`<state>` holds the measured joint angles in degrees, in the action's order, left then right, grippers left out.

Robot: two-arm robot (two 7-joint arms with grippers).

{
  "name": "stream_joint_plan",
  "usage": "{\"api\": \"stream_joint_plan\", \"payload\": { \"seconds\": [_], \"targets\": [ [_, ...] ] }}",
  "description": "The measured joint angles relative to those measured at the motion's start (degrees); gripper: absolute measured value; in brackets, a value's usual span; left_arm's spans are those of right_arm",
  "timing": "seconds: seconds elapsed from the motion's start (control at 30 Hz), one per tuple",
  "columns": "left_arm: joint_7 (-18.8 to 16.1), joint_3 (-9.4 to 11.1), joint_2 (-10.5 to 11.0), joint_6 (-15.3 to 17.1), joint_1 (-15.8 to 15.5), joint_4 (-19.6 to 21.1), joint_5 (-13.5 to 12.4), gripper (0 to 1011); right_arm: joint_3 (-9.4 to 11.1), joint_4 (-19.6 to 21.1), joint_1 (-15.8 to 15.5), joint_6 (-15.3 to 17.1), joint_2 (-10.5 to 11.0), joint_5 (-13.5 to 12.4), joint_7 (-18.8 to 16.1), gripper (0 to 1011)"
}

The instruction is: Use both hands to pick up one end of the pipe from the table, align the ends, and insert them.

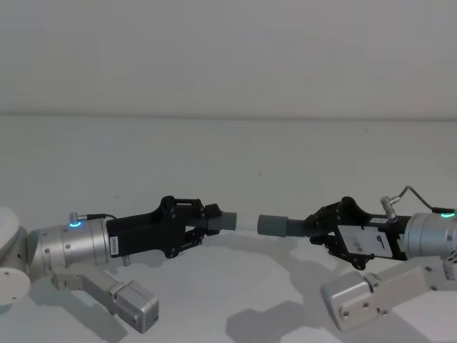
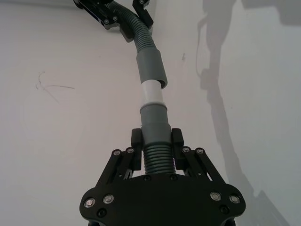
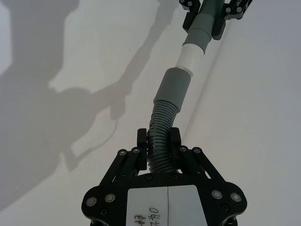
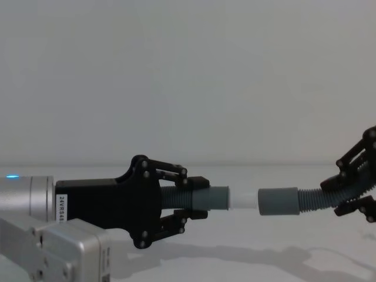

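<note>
Both pipe pieces hang in the air above the white table (image 1: 235,150). My left gripper (image 1: 211,221) (image 4: 200,198) (image 2: 156,143) is shut on the short piece (image 4: 211,198) at its ribbed neck, and the white tip (image 4: 244,200) (image 2: 152,92) points right. My right gripper (image 1: 313,227) (image 4: 343,188) (image 3: 159,141) is shut on the ribbed piece (image 4: 311,200) (image 3: 160,136), whose smooth grey cuff (image 4: 279,201) (image 1: 271,226) (image 3: 175,84) faces left. The two ends are in line. The white tip sits just outside the cuff's mouth, and it has not entered.
The table's far edge (image 1: 228,116) meets a plain pale wall. Shadows of both arms fall on the table below them. A thin cable (image 1: 414,193) loops over the right wrist.
</note>
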<state>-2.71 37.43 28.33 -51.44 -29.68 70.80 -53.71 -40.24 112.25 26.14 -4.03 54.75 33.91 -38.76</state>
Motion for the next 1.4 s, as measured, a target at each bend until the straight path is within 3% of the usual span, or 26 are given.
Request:
{"api": "stream_joint_plan", "payload": {
  "seconds": [1.4],
  "targets": [
    [0.0,0.0,0.0,0.0,0.0,0.0,0.0,368,2.4,0.7,-2.3,-0.9,0.1,0.4,0.7,269]
  ]
}}
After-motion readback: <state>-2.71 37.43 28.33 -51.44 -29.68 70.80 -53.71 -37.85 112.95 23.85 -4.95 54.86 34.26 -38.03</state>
